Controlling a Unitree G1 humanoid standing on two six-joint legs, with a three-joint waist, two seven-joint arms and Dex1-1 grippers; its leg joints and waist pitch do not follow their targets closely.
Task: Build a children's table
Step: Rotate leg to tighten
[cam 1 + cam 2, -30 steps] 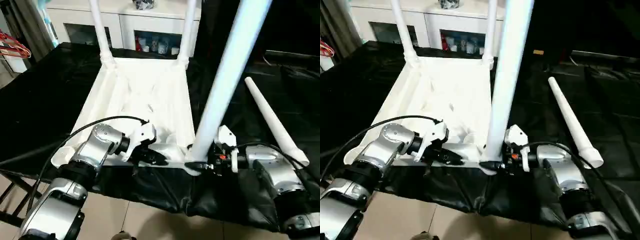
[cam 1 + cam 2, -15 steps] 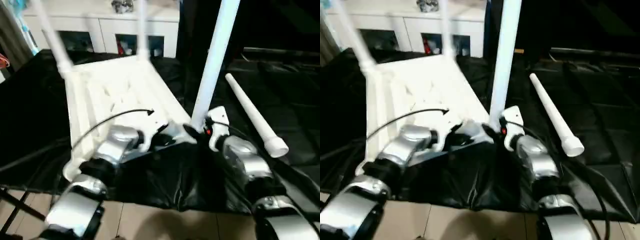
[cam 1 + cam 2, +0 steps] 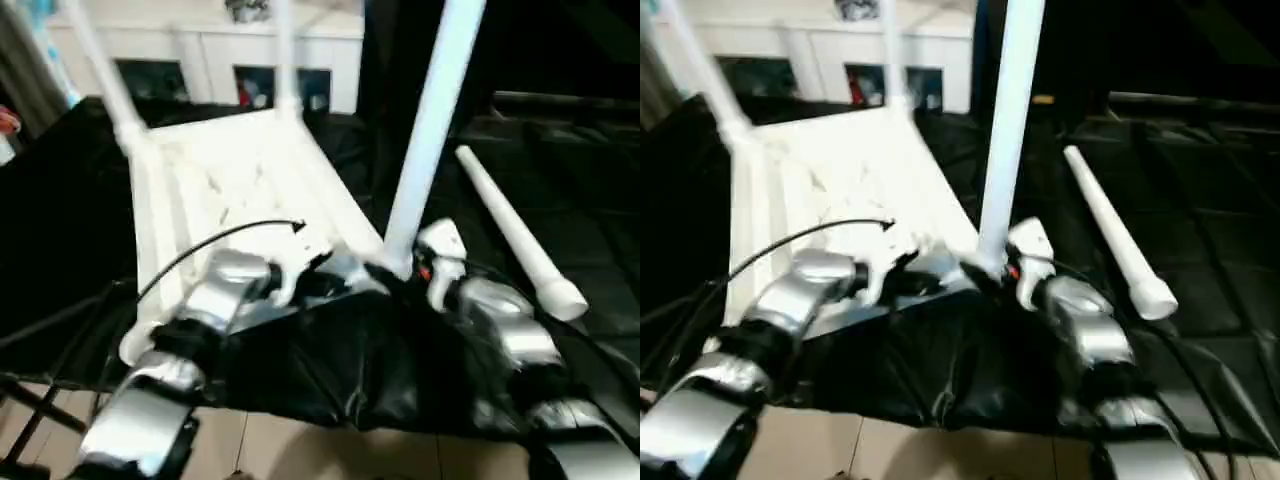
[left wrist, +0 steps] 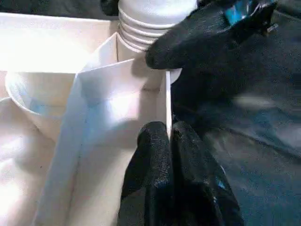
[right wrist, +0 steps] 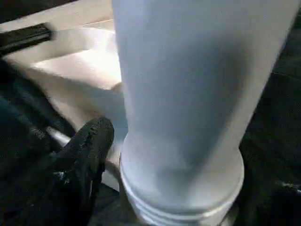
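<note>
Upside down, the table top (image 3: 240, 180) has its rim pinched by the left tool (image 4: 168, 136); right tool (image 5: 89, 155) grips the upright leg (image 3: 428, 130).

Head views smeared by motion blur; far legs (image 3: 112, 90) ghosted. White tabletop (image 3: 240, 190) overexposed, ribs washed out. Black cover (image 3: 1170, 200) shows soft sheen. Left wrist view: glare on rim (image 4: 51, 47). Right wrist view: leg (image 5: 188, 94) soft, blurred.

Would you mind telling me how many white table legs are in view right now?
4: two far-corner legs and stand upright, a near leg stands at the right gripper, and a loose leg lies on the black cover.
</note>
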